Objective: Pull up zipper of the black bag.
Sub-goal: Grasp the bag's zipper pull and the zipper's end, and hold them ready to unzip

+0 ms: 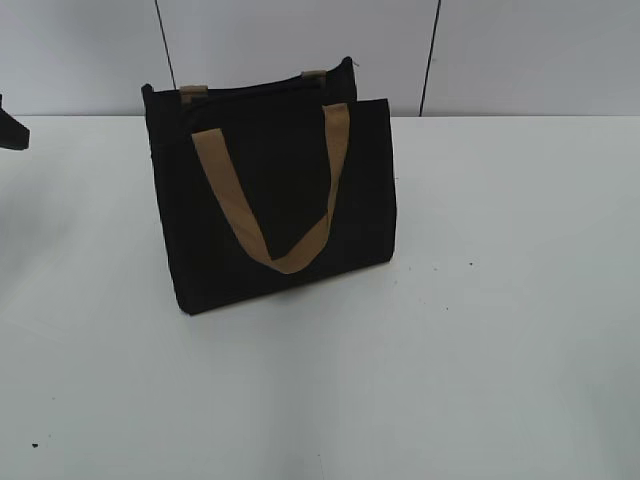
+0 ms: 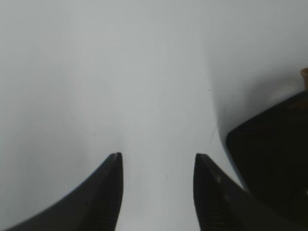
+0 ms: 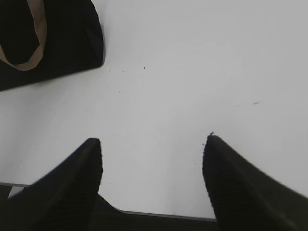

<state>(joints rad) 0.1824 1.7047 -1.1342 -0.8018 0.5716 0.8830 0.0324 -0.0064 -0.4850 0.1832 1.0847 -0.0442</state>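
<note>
Exterior view gives you the only full look at the black bag [image 1: 275, 200]: it stands upright on the white table [image 1: 500, 350], left of centre and toward the far edge, with one tan strap handle [image 1: 275, 195] hanging in a loop down its front panel and a second handle's ends just showing at the top rim. You can barely separate the zipper [image 1: 250, 92] from the black fabric along that rim; whether it is run shut you cannot tell. The left wrist view shows only a sliver of the rim, the right wrist view none at all. In the left wrist view you see the left gripper [image 2: 158, 156] with its jaws spread over bare table, holding nothing, and only a dark corner of the bag [image 2: 272, 154] at the right edge, just beside the right-hand finger [image 2: 211, 192]. In the right wrist view the right gripper [image 3: 153, 139] also has its jaws spread wide and empty, and the bag [image 3: 67, 43] with its strap loop [image 3: 33, 45] lies in the upper left corner, well apart from both fingertips. A dark shape [image 1: 12, 128] at the exterior view's left edge is the tip of the left gripper.
</note>
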